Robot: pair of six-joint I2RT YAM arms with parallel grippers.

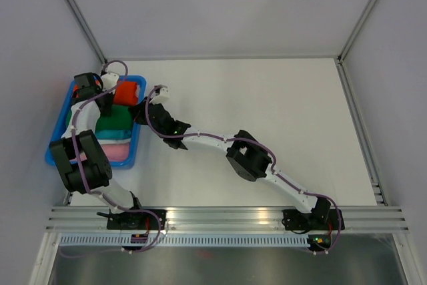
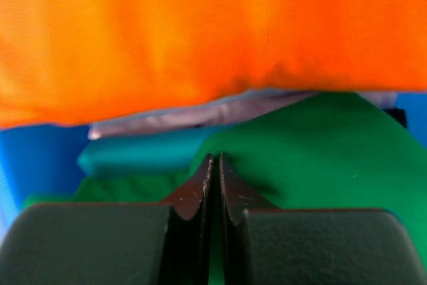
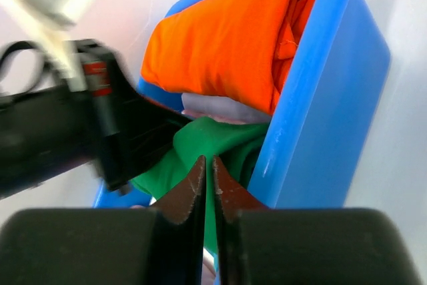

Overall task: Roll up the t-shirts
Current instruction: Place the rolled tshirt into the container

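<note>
The green t-shirt [image 2: 320, 158] is lying in the blue bin [image 3: 320, 98] on the left side of the bench [image 1: 267, 98]. It is lying beside the orange bundle [image 2: 200, 31] and is touching the teal bundle [image 2: 133, 155]. It is looking soft, light and floppy, so I think it is going to sag and bunch up when lifted, and it is not going to break. The best place to take hold is probably the loose fold by the bin's right wall, where nothing is pressing on it. The orange bundle is sitting next to it and may get dragged along. The left jaws are pressing together just over the green cloth, and the right jaws are just starting to open at the green fold. I cannot tell if either pair is pinching cloth. Only the top view is showing both arms reaching to the bin, and a pink cloth [image 1: 117, 153] at its near end. Both wrist views are showing clearly a pale grey layer [image 2: 200, 115] between orange and green.
</note>
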